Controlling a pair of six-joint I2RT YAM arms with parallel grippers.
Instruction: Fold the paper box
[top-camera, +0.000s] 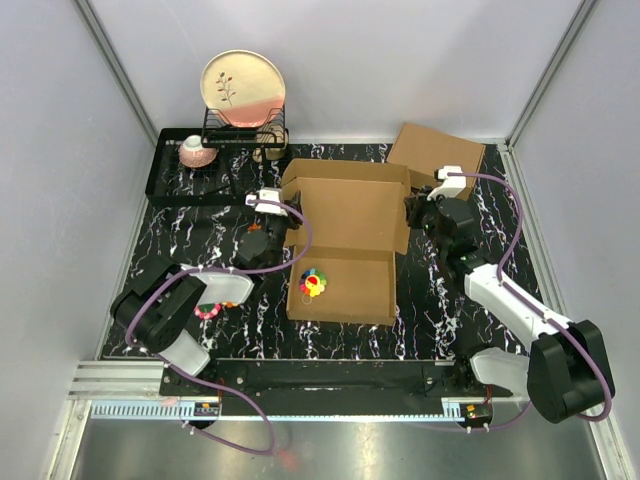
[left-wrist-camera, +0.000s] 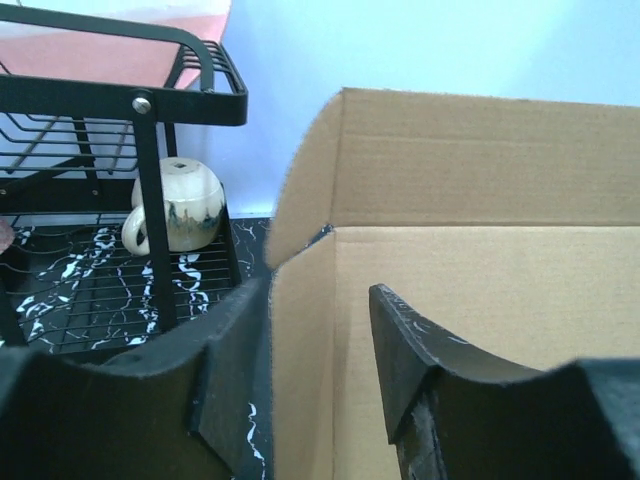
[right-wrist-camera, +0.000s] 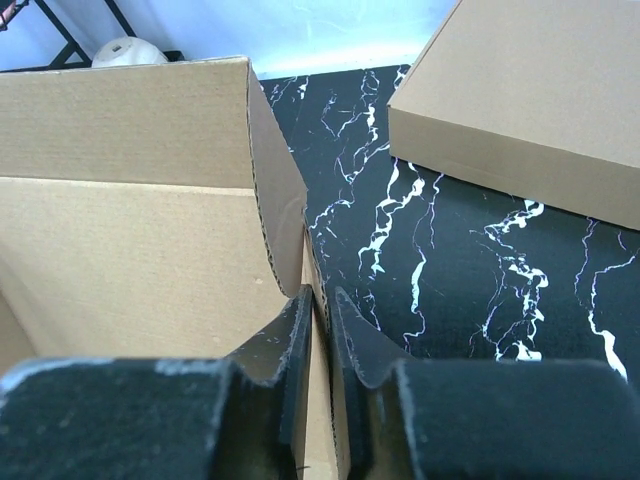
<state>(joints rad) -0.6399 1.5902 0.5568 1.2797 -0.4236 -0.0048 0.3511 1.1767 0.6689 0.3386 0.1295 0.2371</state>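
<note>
1. Position. The paper box (top-camera: 345, 240) sits in the middle of the counter (top-camera: 420, 305). Its tray is formed, and the lid panel (top-camera: 350, 205) stands raised at the far side. A small multicoloured toy (top-camera: 313, 283) lies on the tray floor.

2. Left side. The left fingers (left-wrist-camera: 230, 400) are spread and straddle the left side wall (left-wrist-camera: 300, 350), one outside and one inside. The outer finger looks to be against the board. The inner one stands apart from it, so I treat this side as not yet gripped.

3. Right side. The right fingers (right-wrist-camera: 285, 345) are pressed nearly together on the top edge of the right wall, with only the thin board between them.

4. Step in hand, as I judge it: set both side walls square so the lid can come down over the tray.

5. Procedure. I close the left fingers gently until the wall is held, so the grip matches the right side. I hold both walls vertical and avoid pulling outward, because corrugated board creases easily at a pinch point.

6. Caution. The made-up second box (right-wrist-camera: 530, 100) lies near the right arm. The dish rack (left-wrist-camera: 120, 90) with its cup (left-wrist-camera: 175, 205) stands near the left arm. I plan wrist rotations away from both.
</note>
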